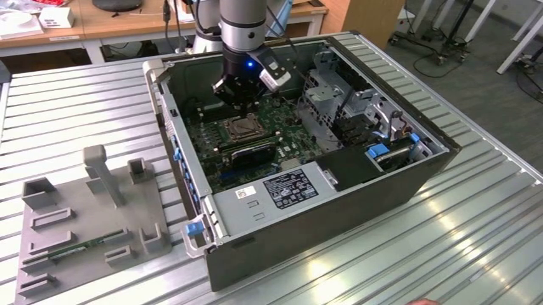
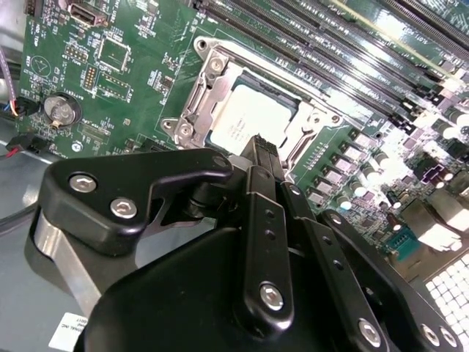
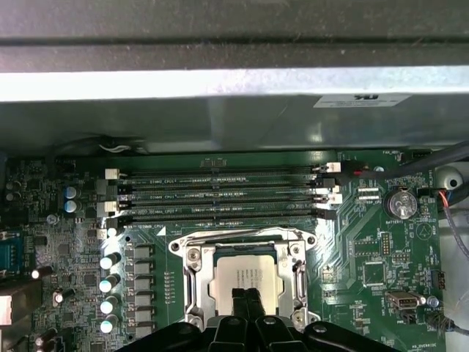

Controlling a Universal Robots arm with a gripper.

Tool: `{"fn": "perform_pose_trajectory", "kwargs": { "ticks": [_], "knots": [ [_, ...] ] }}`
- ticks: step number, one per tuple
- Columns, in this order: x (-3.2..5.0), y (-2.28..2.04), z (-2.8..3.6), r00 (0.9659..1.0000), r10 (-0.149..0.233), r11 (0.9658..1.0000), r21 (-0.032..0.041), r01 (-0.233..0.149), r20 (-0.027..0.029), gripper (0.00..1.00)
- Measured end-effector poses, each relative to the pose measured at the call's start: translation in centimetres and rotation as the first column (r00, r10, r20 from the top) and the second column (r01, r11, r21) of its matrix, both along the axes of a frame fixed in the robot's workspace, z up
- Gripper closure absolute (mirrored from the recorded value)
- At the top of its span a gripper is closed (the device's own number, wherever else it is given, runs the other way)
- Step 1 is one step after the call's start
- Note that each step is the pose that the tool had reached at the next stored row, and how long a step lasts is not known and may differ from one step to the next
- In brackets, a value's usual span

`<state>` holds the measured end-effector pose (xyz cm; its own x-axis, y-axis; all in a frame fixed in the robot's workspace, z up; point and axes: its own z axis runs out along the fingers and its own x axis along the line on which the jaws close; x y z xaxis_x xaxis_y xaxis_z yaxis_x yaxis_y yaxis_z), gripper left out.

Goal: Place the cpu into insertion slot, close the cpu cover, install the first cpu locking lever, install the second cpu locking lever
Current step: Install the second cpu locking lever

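The cpu lies flat in the insertion slot on the green motherboard, its silvery top with print facing up. The cpu cover is down around it as a silvery frame, and the chip shows through its window. In the second wrist view the cpu sits inside that cover. My gripper hangs just over the near edge of the chip, black fingers pressed together with nothing between them. The gripper tip overlaps the chip's edge in the second wrist view, and the gripper stands inside the open case, above the socket.
The open computer case walls the board in on all sides. Long memory slots run beside the socket, with a row of capacitors and a coin battery nearby. A metal drive cage rises close by. A grey fixture tray lies on the exterior view's left.
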<state>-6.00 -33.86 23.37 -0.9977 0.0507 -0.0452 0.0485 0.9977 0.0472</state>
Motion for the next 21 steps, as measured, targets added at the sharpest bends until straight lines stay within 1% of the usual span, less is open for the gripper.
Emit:
{"fn": "perform_pose_trajectory", "kwargs": {
  "ticks": [5, 10, 16, 21],
  "knots": [
    [-0.01, -0.36, 0.00, 1.0000, 0.000, 1.0000, 0.0001, 0.000, 0.0000, 0.89],
    [-0.03, -0.85, 0.00, 1.0000, 0.000, 1.0000, 0.0001, 0.000, 0.0000, 0.89],
    [-0.08, -1.54, 0.00, 1.0000, 0.000, 1.0000, 0.0001, 0.000, 0.0001, 0.89],
    [-0.10, -1.63, 0.12, 1.0000, 0.000, 1.0000, -0.0001, 0.000, -0.0001, 0.89]
  ]
}}
